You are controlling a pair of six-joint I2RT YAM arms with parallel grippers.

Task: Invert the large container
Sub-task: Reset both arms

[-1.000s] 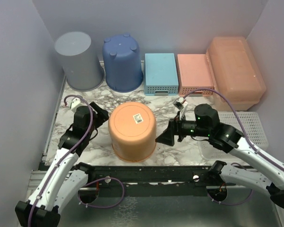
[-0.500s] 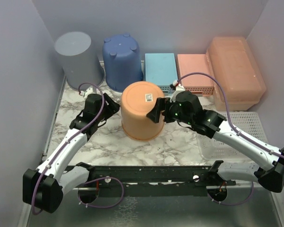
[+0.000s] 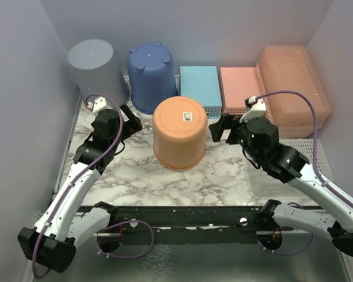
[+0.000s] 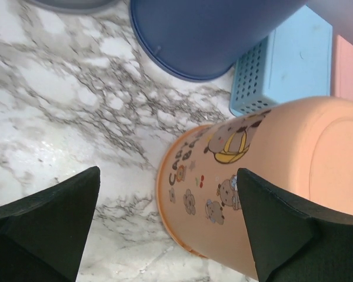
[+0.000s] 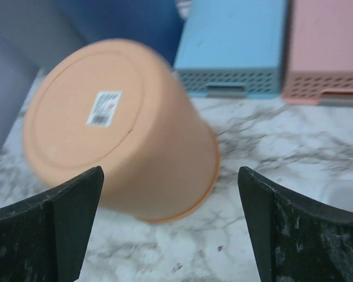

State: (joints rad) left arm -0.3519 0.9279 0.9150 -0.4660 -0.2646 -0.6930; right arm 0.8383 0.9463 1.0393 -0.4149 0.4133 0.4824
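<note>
**Peach box at the back right; both claws wide and empty**

I see a large box [image 3: 294, 82] in the far right corner of the marble-patterned table [image 3: 135, 170]. It stands close to the right wall and just beside the pink perforated basket [image 3: 242, 88]. Its long axis runs from front to back, with the near end toward my right arm. It is smooth, translucent peach plastic, rectangular with rounded corners. A broad flat face points up and a stepped lip runs round it lower down. I cannot tell whether that upper face is the lid or the base.

The right gripper [image 3: 217, 128] hangs near the box's front left corner, apart from it, with its jaws spread wide and nothing between them. The left gripper [image 3: 131, 120] is equally wide and holds nothing. Between the two claws stands a round orange bucket [image 3: 179, 138], mouth down. It has a barcode label on its upturned base and cartoon prints on its wall, and neither claw touches it.
</note>
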